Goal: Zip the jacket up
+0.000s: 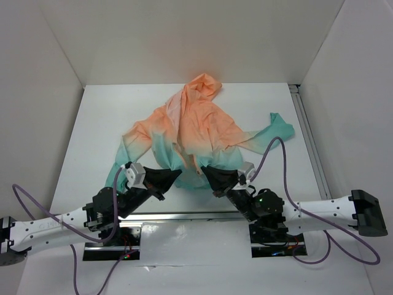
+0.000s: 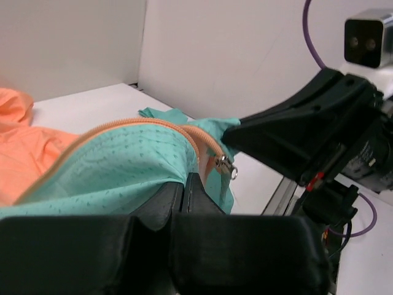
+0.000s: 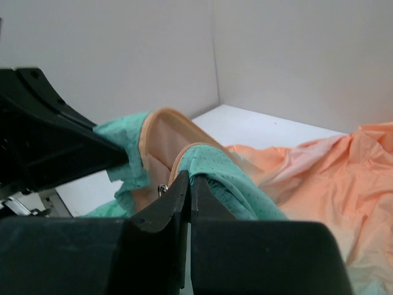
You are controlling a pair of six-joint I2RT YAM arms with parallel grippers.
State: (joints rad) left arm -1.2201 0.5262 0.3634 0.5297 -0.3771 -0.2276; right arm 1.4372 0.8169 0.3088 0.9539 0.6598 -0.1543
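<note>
Top external view: thin hooded peach-to-teal jacket (image 1: 190, 132) lies crumpled on the white desk (image 1: 98, 123), hem raised towards the arms; left claw (image 1: 177, 174) and right claw (image 1: 204, 169) each pinch shut on teal hem; silver zipper slider (image 2: 226, 165) sits low; the zipping itself seems wholly undone.

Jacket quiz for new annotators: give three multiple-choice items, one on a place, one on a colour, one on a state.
1. Where does the jacket's hood lie? A by the arms; B on the table's far side; C off the table.
2. Hem colour? A black; B red; C teal.
3. The left gripper is: A shut on the hem; B open; C out of view.
B: hood points away from the arms. C: teal cloth beside the zipper pull. A: fingers pinch teal cloth.
</note>
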